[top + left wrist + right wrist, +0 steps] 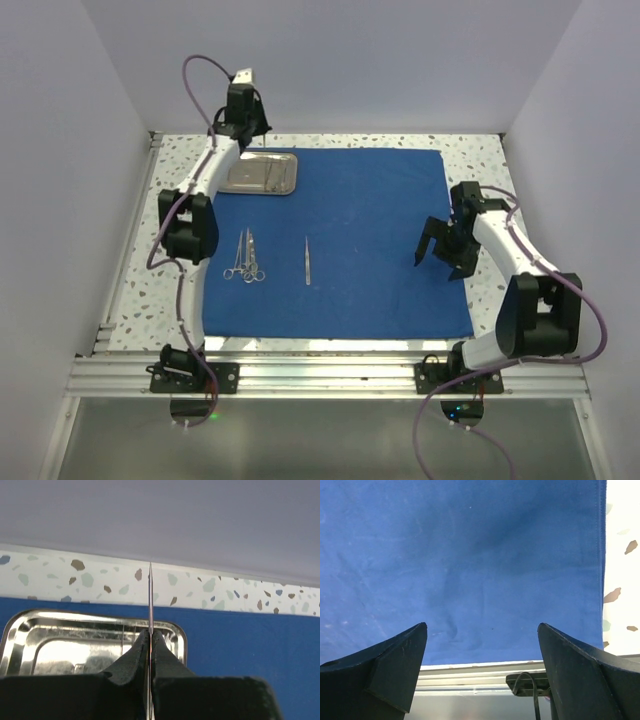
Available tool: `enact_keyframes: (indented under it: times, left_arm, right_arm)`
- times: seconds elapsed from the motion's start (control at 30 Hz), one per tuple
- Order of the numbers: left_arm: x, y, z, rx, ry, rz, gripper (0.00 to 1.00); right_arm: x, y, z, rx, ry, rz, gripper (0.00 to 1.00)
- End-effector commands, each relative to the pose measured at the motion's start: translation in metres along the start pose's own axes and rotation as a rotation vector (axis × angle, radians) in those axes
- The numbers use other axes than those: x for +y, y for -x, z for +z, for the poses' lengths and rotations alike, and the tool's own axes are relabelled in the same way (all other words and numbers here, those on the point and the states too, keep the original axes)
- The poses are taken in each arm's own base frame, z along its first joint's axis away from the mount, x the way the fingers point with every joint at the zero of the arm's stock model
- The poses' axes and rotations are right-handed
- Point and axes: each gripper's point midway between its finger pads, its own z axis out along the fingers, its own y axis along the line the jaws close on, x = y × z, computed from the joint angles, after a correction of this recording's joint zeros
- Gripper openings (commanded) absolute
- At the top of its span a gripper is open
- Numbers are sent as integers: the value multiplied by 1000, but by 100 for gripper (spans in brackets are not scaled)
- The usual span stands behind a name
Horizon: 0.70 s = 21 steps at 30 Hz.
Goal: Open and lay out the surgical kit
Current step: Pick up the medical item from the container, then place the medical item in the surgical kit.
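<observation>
Closest in the top view is the aluminium rail carrying both arm bases. Beyond it, the blue cloth wrap lies spread flat as one large sheet over most of the speckled table.

At the sheet's 11 o'clock corner the steel tray sits on the cloth, its long axis running 9 to 3 o'clock. The left gripper hangs above the tray's far edge. In its wrist view the fingers are pressed together on a thin silver instrument, whose pointed end sticks straight out past the tips toward 12 o'clock, past the tray's far edge. What kind of tool it is cannot be told.

The right gripper hovers over the cloth's 3 o'clock side, its jaws spread wide and holding nothing; in its wrist view bare blue cloth and part of the rail show between them.

Two ring-handled instruments lie side by side at the sheet's 9 o'clock side, long axes running 12 to 6 o'clock, rings toward 6. Which is scissors and which forceps cannot be told. Just to their 3 o'clock side, the tweezers lie apart, parallel to them.
</observation>
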Motion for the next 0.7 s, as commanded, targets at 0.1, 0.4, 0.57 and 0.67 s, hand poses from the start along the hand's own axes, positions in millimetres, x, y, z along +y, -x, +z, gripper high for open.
enact_keyframes:
  times: [0.1,0.4,0.57,0.67]
  left_arm:
    - [-30,-45,-73,154,-20,-41,0]
    - [-65,-170,-163,408,1,-36,0]
    - [-61,-212,-198,486,9,-15,0]
    - [-63,-231,-213,524,0,-3,0]
  right_arm:
    - [15,-4,-10,-22,103,26,96]
    - [16,-14,-24,-24,131,13,96]
    - [12,-26,-25,-16,136,13,96]
    - [6,-36,-25,-11,128,13,96]
